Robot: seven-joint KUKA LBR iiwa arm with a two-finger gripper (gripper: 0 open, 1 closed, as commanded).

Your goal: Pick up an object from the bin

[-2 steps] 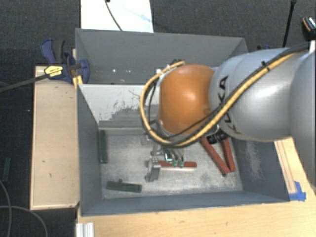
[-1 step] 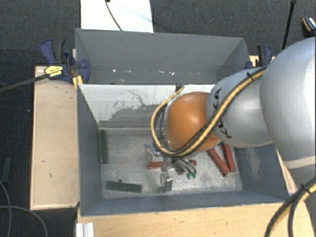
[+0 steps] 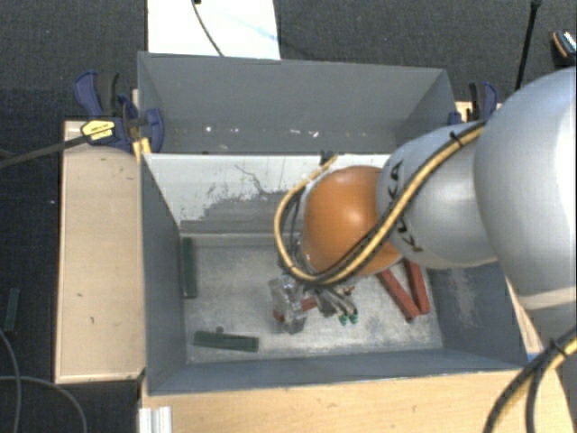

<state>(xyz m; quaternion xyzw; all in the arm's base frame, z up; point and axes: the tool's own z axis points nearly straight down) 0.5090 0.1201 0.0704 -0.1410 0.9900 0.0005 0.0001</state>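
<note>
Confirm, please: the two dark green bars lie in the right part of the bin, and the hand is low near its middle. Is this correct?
Not quite. The camera view shows both in the left part of the bin: one dark green bar by the left wall, the other dark green bar near the front. The hand is indeed low near the middle.

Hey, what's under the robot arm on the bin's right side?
Two red sticks lie side by side on the bin floor, poking out from under the arm. Their upper ends are covered, as is anything else beneath it.
</note>
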